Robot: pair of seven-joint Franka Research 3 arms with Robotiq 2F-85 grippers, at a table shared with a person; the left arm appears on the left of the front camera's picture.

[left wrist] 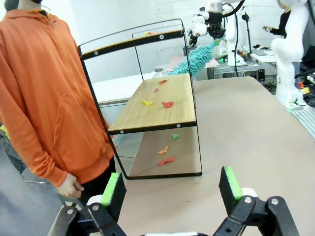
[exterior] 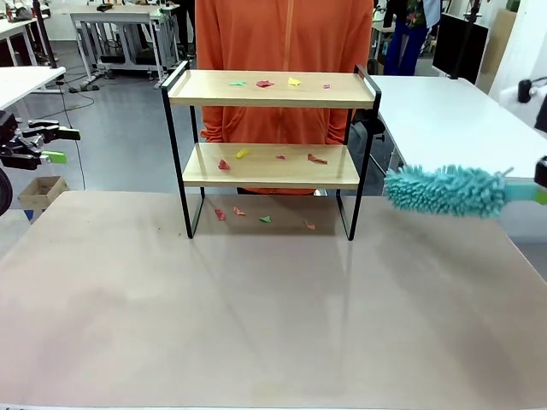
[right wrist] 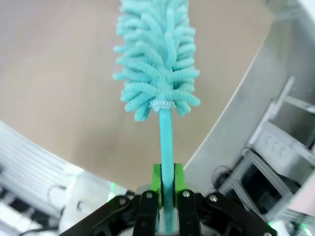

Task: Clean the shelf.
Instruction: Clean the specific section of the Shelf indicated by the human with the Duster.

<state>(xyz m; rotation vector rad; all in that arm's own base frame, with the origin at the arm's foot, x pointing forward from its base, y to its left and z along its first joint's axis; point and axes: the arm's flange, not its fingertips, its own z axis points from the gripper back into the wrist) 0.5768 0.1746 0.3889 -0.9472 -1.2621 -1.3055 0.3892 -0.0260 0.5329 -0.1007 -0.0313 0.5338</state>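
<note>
The shelf (exterior: 272,89) stands at the table's far middle, two light boards in a black frame. Small coloured paper scraps (exterior: 264,84) lie on its top board, on the lower board (exterior: 272,176) and on the table beneath it. My right gripper (exterior: 540,186) at the right edge is shut on the handle of a teal fluffy duster (exterior: 443,190), whose head hangs just right of the shelf, apart from it. In the right wrist view the gripper (right wrist: 166,181) clamps the handle below the duster head (right wrist: 155,59). My left gripper (left wrist: 171,187) is open and holds nothing, far left of the shelf (left wrist: 152,103).
A person in an orange hoodie (exterior: 282,34) stands close behind the shelf, hands down. The beige table (exterior: 256,316) stretches wide in front of it. A white table (exterior: 453,111) lies to the right, and a cardboard box (exterior: 38,192) sits on the floor at left.
</note>
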